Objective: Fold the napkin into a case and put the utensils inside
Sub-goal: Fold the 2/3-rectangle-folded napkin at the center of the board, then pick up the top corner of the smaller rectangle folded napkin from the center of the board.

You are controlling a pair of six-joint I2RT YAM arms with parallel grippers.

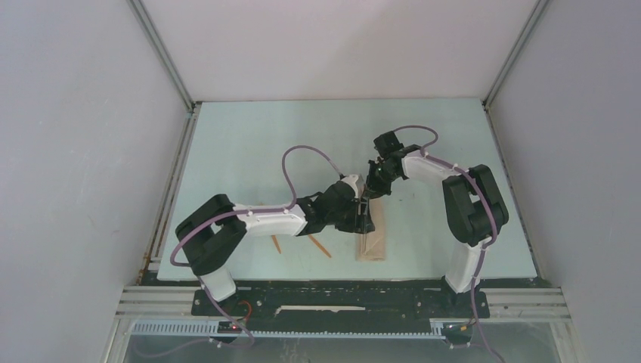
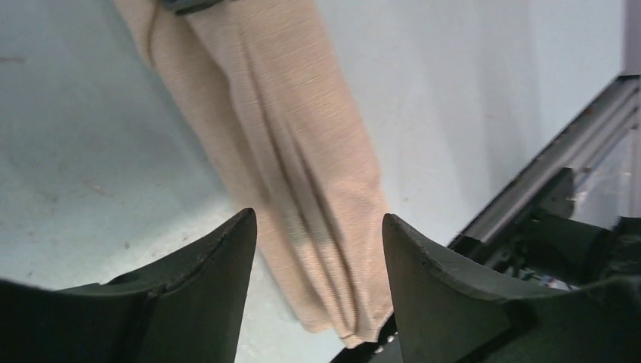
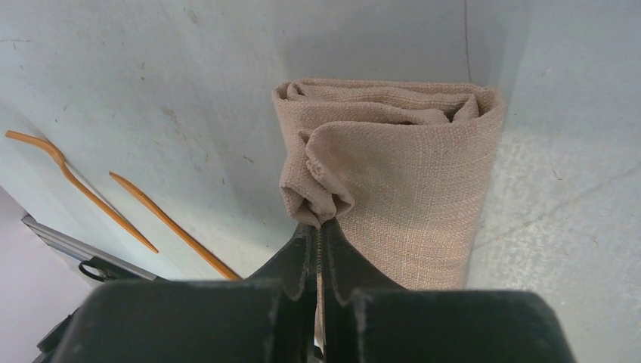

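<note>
Napkin [image 1: 372, 242] lies folded into a narrow oblong strip on the table [image 1: 264, 136], near the front edge, a little right of centre. Long axis runs roughly front to back. Several layers show at its far end in the right wrist view, rolled over one another. Lengthwise creases run down the cloth in the left wrist view.

Right gripper [image 3: 321, 227] sits at the far end of the strip. Jaws pressed together, a small bunched fold of the napkin [image 3: 408, 189] pinched between the tips.

Left gripper [image 2: 317, 219] hangs over the middle of the strip, pointing down at it. Jaws stand apart, one on each side of the cloth [image 2: 302, 151], nothing between them. Whether the fingers touch the fabric cannot be told.

Utensils [image 3: 174, 224]: two slim orange pieces flat on the table, left of the napkin, apart from it and from each other. In the overhead view they are partly hidden under the left arm. Fork and knife cannot be told apart.
</note>
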